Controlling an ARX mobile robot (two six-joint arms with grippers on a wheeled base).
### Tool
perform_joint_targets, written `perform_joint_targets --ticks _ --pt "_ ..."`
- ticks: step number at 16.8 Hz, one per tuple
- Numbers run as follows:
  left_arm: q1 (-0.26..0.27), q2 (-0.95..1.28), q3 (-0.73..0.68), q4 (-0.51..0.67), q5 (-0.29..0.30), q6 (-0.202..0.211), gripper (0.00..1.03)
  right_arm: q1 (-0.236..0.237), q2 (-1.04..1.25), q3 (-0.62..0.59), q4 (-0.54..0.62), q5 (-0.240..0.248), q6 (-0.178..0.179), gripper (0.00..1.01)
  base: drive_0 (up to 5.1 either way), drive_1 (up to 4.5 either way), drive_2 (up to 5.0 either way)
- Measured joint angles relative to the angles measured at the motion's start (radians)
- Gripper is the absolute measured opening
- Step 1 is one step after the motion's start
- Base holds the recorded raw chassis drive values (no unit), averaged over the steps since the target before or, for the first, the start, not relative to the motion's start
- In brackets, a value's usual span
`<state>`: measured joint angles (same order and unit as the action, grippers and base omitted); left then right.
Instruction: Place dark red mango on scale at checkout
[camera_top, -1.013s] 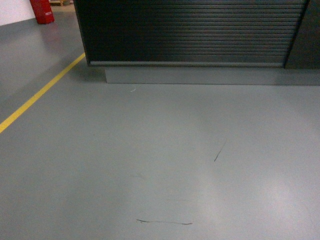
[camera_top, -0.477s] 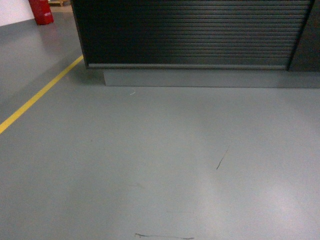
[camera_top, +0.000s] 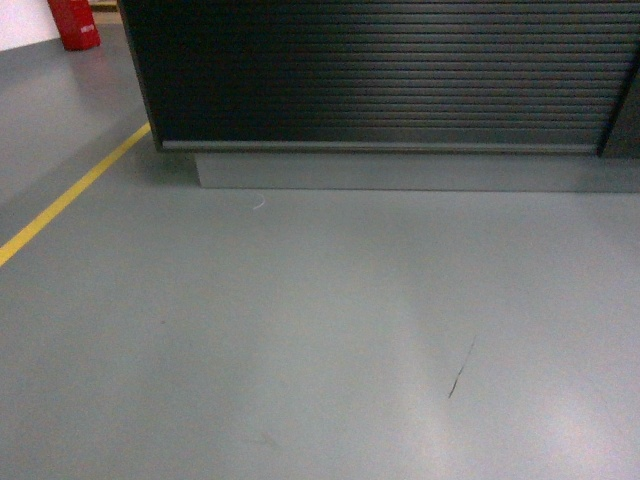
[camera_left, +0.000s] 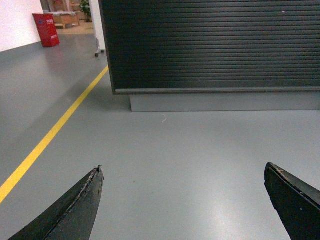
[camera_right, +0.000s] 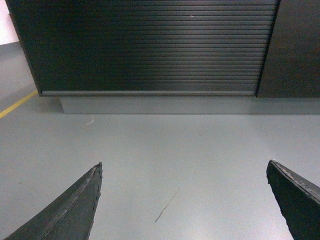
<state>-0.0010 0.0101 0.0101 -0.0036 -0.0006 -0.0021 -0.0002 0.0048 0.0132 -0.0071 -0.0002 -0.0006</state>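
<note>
The checkout (camera_top: 380, 80) rises ahead as a black counter with a horizontally ribbed front, also filling the top of the left wrist view (camera_left: 210, 45) and the right wrist view (camera_right: 150, 45). Its top is out of frame. The dark red mango and the scale are out of view. My left gripper (camera_left: 182, 170) is open over bare grey floor, nothing between its fingers. My right gripper (camera_right: 184, 167) is open too, holding nothing. Neither gripper shows in the head view.
A grey plinth (camera_top: 400, 170) runs under the counter. A yellow floor line (camera_top: 70, 195) slants along the left. A red box (camera_top: 72, 22) stands far left by a white wall. A dark scuff (camera_top: 460, 368) marks the grey floor.
The counter has grown larger and dropped lower in the head view. The floor scuffs have slid toward the bottom edge, so the base has rolled closer to the counter.
</note>
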Motion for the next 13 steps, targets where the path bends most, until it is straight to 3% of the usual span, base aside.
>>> perform_joint_targets --ticks 13 --pt "0.000 0.000 0.000 0.006 0.001 0.000 0.98 0.000 0.000 0.000 0.004 0.000 0.000 0.98 -0.1 3.97 -4.1"
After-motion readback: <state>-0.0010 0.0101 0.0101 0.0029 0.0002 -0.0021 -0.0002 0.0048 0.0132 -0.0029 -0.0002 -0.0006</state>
